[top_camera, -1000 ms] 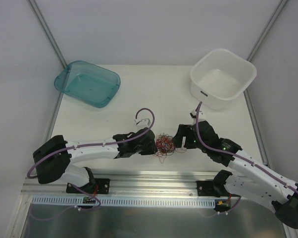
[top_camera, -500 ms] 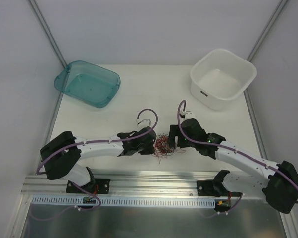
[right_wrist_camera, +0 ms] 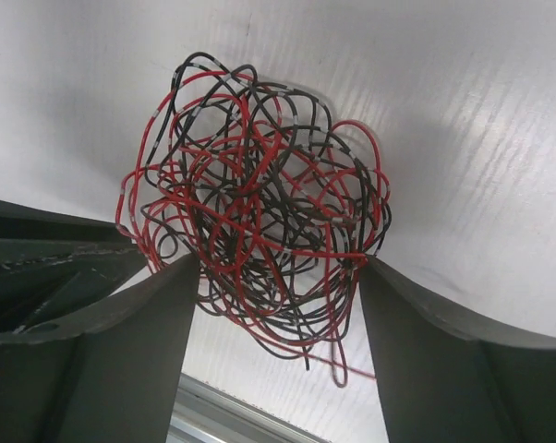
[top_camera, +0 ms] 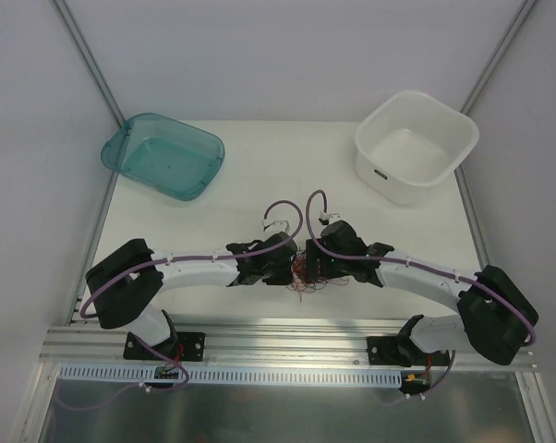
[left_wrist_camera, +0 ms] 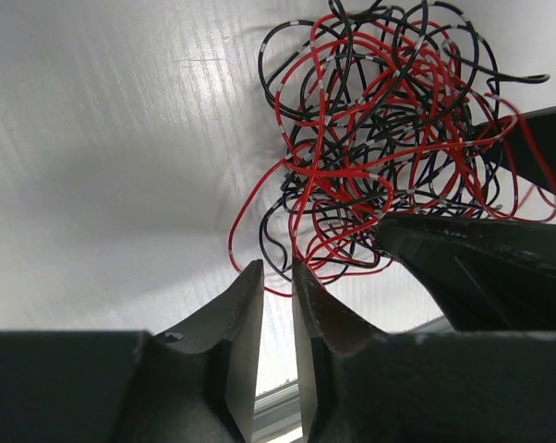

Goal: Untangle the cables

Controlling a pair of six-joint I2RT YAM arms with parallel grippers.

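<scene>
The cables [right_wrist_camera: 259, 212] seem light and springy; pinch an outer loop. Right gripper [right_wrist_camera: 278, 268] stands open astride them; whether the left gripper [left_wrist_camera: 276, 269] grips, I cannot tell.

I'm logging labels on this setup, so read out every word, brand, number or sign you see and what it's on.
Nothing here can be read.
White tub: small dark label on its near wall, too small to read.
Teal tub and wires: no writing visible.
</scene>
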